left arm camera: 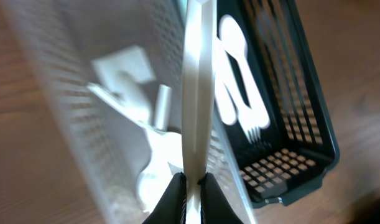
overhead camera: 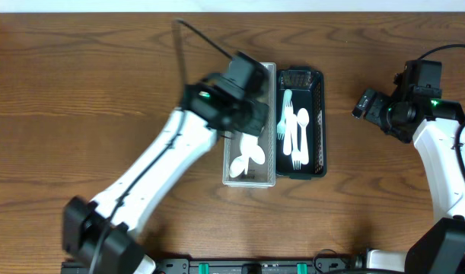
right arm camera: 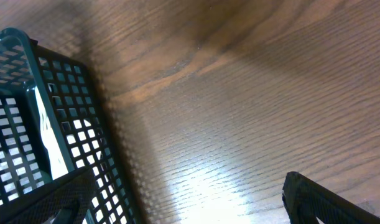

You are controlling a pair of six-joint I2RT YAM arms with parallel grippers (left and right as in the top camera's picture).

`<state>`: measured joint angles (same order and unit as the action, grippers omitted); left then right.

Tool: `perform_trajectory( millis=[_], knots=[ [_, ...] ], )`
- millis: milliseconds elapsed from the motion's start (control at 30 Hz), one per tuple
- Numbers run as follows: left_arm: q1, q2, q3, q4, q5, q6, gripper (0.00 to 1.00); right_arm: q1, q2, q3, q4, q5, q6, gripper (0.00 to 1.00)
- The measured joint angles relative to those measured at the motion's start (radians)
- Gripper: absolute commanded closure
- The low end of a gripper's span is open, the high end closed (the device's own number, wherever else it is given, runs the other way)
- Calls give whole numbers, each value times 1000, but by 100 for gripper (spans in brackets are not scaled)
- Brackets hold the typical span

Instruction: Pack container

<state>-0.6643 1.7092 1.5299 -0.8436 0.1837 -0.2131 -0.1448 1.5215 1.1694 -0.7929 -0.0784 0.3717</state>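
Observation:
My left gripper (overhead camera: 246, 122) is over the white mesh basket (overhead camera: 226, 181) and is shut on the handle of a white plastic utensil (left arm camera: 197, 93), seen between the fingers in the left wrist view (left arm camera: 191, 180). Its working end is out of view. White plastic spoons (overhead camera: 249, 160) lie in the white basket (left arm camera: 65, 99), also in the left wrist view (left arm camera: 155, 162). White forks and spoons (overhead camera: 294, 129) lie in the black mesh basket (overhead camera: 322, 114) beside it (left arm camera: 314, 112). My right gripper (overhead camera: 363, 103) is open and empty above bare table, right of the black basket (right arm camera: 28, 124).
The two baskets stand side by side at the table's middle, touching. Brown wood table (overhead camera: 80, 91) lies on both sides. A thin black cable (overhead camera: 198, 34) arcs above the left arm.

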Motion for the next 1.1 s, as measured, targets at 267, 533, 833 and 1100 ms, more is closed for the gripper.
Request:
perform_trajectory(
  millis=[267,533,833,1100],
  knots=[
    [-29,156,-13,29,-5,-29,76,0,0,0,5,0,-7,1],
    [74,98,-16,30,-21,-45,31,0,-16,0,65,-26,-51,1],
    [195,-211,-3,17,-84,13,6,11,-292,0,176,-215,-246,1],
    [253,-470,3,-70,-249,27,2,14,-584,1,199,-261,-301,1]
  ],
)
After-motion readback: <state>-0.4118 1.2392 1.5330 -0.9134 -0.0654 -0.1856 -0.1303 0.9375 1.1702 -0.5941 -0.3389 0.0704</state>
